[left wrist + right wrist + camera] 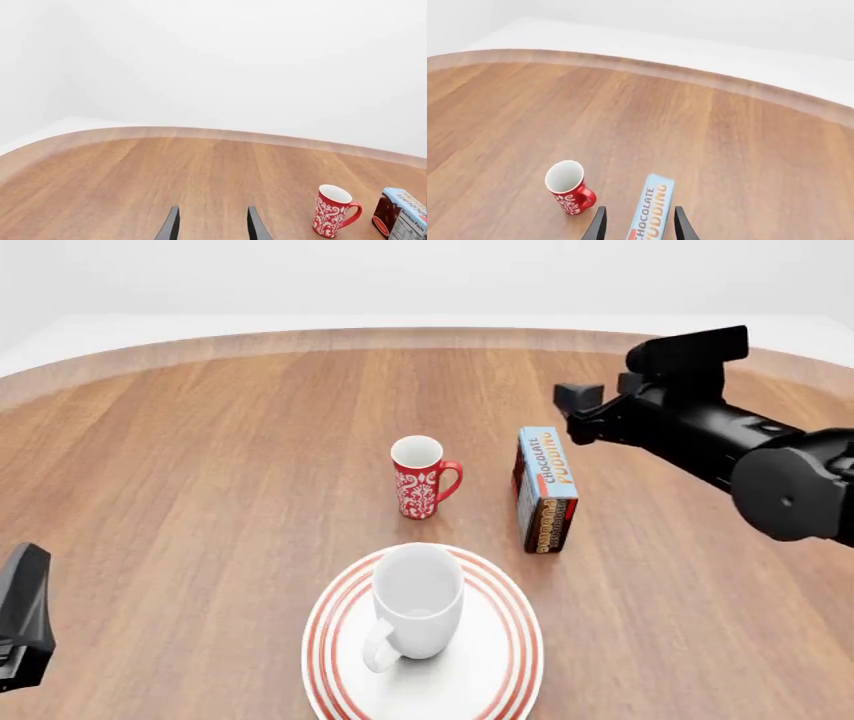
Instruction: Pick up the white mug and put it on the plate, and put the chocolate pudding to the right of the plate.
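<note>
The plate is lying at the near edge of the bench in the front view, cut off by the frame's lower border; the white mug is standing upright on the plate, mouth up, its handle pointing toward the near side; the plate is serving here as the landmark. To the left of the plate, at the frame's edge, a dark part of the left arm is showing, and the left gripper is appearing only in its own wrist view, where two dark fingers are standing apart with nothing but bare wood between them, so it is released.

Just beyond the plate the red mug with its white floral pattern is standing upright, handle toward the right; beyond the plate and to its right the chocolate pudding is standing on a long edge, its light-blue lettered face turned up, well apart from the plate's rim and near the red mug without touching it.

Farther still and to the right, the right gripper is hovering above the pudding; in its wrist view the fingers are spread to either side of the box, not touching it, so it is released.
</note>
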Motion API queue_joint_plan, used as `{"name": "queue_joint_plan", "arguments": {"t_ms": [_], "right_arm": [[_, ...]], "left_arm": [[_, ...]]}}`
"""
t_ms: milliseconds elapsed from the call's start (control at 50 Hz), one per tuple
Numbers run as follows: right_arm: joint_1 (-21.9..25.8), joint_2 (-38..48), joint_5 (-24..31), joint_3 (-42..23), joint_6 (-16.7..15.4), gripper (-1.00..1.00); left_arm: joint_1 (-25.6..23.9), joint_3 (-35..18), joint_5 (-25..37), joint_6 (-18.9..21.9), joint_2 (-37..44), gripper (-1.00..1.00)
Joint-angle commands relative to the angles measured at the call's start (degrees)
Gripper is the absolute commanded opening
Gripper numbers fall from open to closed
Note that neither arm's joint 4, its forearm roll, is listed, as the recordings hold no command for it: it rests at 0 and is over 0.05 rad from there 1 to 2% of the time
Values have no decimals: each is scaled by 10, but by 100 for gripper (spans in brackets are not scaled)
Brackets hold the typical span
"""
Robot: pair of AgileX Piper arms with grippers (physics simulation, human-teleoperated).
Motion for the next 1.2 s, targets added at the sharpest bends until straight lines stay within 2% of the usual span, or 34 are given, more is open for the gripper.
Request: {"name": "queue_joint_plan", "arguments": {"t_ms": [20,560,1200], "right_arm": [[-3,21,12,-19,16,100],[-26,68,23,-53,43,100],[-31,111,17,-66,46,100]], "left_arm": [[0,0,0,-2,0,100],[-2,1,-1,-6,0,100],[-2,2,-2,-9,0,100]]}}
